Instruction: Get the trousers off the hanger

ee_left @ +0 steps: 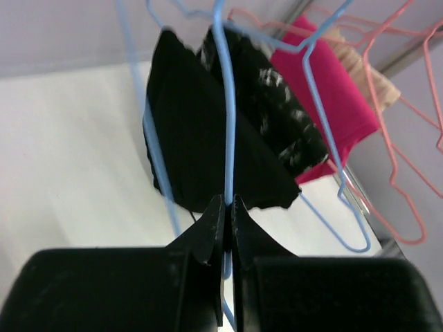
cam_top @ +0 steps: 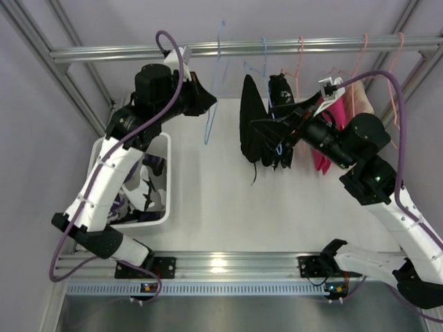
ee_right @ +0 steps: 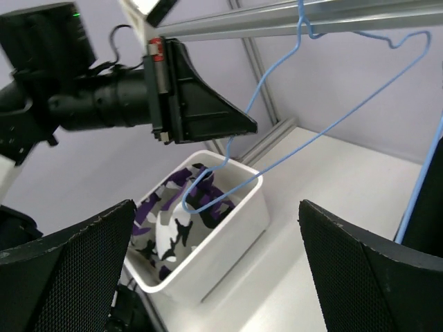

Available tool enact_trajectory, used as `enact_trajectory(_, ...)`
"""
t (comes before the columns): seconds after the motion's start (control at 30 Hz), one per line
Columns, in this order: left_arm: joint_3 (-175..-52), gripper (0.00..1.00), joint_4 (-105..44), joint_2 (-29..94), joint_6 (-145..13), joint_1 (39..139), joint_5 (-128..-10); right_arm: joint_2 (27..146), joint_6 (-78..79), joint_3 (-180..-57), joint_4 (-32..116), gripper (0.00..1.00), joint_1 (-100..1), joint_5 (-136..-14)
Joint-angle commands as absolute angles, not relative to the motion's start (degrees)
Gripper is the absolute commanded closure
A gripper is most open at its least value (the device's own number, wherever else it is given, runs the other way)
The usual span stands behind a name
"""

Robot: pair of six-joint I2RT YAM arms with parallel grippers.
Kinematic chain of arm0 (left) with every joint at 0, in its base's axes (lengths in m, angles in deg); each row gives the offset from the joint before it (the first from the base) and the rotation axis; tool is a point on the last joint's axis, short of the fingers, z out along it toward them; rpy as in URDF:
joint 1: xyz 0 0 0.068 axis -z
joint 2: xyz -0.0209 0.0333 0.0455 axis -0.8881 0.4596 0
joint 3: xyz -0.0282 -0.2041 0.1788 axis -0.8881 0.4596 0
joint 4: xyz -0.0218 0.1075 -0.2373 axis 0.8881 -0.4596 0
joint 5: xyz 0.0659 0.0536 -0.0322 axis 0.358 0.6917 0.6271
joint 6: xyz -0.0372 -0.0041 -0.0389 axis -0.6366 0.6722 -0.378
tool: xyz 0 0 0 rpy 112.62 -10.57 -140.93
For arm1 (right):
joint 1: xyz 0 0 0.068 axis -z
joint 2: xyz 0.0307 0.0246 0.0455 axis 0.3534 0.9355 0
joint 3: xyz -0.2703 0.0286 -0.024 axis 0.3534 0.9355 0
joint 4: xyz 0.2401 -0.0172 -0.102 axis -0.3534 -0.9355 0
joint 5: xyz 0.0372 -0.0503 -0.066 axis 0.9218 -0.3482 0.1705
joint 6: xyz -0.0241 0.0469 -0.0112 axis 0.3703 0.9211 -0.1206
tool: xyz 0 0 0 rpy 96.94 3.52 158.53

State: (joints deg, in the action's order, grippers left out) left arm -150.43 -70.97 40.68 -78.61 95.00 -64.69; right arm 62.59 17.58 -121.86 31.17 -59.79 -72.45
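Note:
The plain black trousers [cam_top: 249,128] hang folded over a blue hanger on the rail; they also show in the left wrist view [ee_left: 197,131]. The camouflage trousers [cam_top: 147,188] lie in the white bin [cam_top: 168,181], also in the right wrist view [ee_right: 173,225]. My left gripper [cam_top: 206,104] is shut on the wire of an empty blue hanger [ee_left: 227,124] that hangs from the rail [ee_right: 311,117]. My right gripper [cam_top: 271,135] is open and empty, right beside the black trousers, facing left toward the bin [ee_right: 228,235].
A metal rail [cam_top: 291,48] crosses the back. A second dark flecked garment [ee_left: 277,104], a bright pink garment [ee_left: 332,104] and a beige garment [ee_left: 367,76] hang to the right among salmon hangers [ee_left: 405,200]. Frame posts stand at both back corners.

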Motion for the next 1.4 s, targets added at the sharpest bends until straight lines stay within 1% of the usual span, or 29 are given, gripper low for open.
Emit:
enact_trajectory(0.0, -154.4, 1.00, -69.2, 45.3, -81.8, 89.8, -68.7, 62.3, 10.2, -122.8, 29.1, 0.01, -59.4, -73.5)
enact_trajectory(0.2, -153.0, 1.00, -67.5, 48.6, -84.7, 86.7, -71.2, 60.8, 7.9, -122.5, 26.8, 0.01, -59.1, -76.5)
enact_trajectory(0.3, -150.1, 1.00, -66.4, 47.6, -85.3, 86.7, -71.9, 60.3, 7.8, -122.2, 26.9, 0.00, -58.8, -78.7)
enact_trajectory(0.47, -145.2, 1.00, -63.8, 42.0, -84.7, 86.7, -69.9, 60.4, 7.9, -122.0, 26.4, 0.05, -58.1, -80.2)
enact_trajectory(0.67, -145.0, 1.00, -66.2, 39.6, -83.7, 86.8, -68.3, 61.5, 9.4, -121.9, 26.6, 0.04, -57.9, -80.9)
enact_trajectory(0.7, -145.0, 0.91, -66.5, 39.3, -83.4, 86.8, -68.3, 62.2, 9.7, -122.2, 26.5, 0.04, -57.9, -81.8)
enact_trajectory(0.73, -145.1, 0.86, -66.5, 39.1, -83.2, 86.8, -68.3, 62.3, 9.6, -122.3, 26.6, 0.03, -57.8, -82.2)
enact_trajectory(0.77, -145.0, 0.78, -66.7, 39.0, -82.9, 86.8, -68.3, 62.6, 9.4, -122.4, 26.5, 0.02, -57.8, -82.5)
enact_trajectory(0.8, -145.0, 0.66, -66.7, 38.7, -82.6, 86.8, -68.1, 63.2, 9.2, -122.6, 26.4, 0.01, -57.8, -82.6)
enact_trajectory(0.87, -145.1, 0.61, -66.9, 38.6, -81.9, 86.8, -67.9, 63.9, 9.0, -123.2, 25.9, 0.01, -57.7, -85.1)
enact_trajectory(0.9, -145.2, 0.61, -67.1, 38.6, -81.8, 86.8, -67.7, 64.9, 8.8, -124.2, 25.0, 0.01, -57.4, -85.5)
enact_trajectory(1.0, -146.1, 0.66, -68.5, 39.6, -80.6, 86.8, -67.7, 66.3, 9.8, -125.4, 23.9, 0.02, -55.6, -83.4)
enact_trajectory(1.03, -146.4, 0.65, -69.1, 40.0, -80.5, 86.7, -67.6, 66.5, 10.3, -125.4, 24.0, 0.02, -55.2, -83.3)
enact_trajectory(1.1, -146.5, 0.62, -69.9, 40.2, -80.2, 86.8, -67.6, 66.7, 11.0, -125.5, 24.0, 0.02, -54.2, -80.6)
enact_trajectory(1.17, -145.4, 0.54, -69.2, 39.3, -79.7, 86.7, -67.9, 66.9, 11.3, -125.7, 23.8, 0.03, -53.6, -80.6)
enact_trajectory(1.23, -142.0, 0.45, -65.7, 36.2, -79.1, 86.7, -69.0, 67.0, 11.8, -126.1, 23.8, 0.05, -51.9, -79.8)
enact_trajectory(1.27, -140.7, 0.33, -64.2, 34.7, -78.3, 86.8, -69.3, 67.3, 12.2, -126.3, 23.8, 0.09, -51.1, -78.8)
enact_trajectory(1.33, -137.5, 0.22, -59.9, 30.3, -75.7, 86.8, -70.4, 68.4, 12.8, -127.9, 23.2, 0.13, -48.4, -75.1)
enact_trajectory(1.37, -137.0, 0.12, -59.2, 28.0, -74.6, 86.8, -70.5, 69.5, 12.9, -129.5, 22.7, 0.15, -47.1, -72.5)
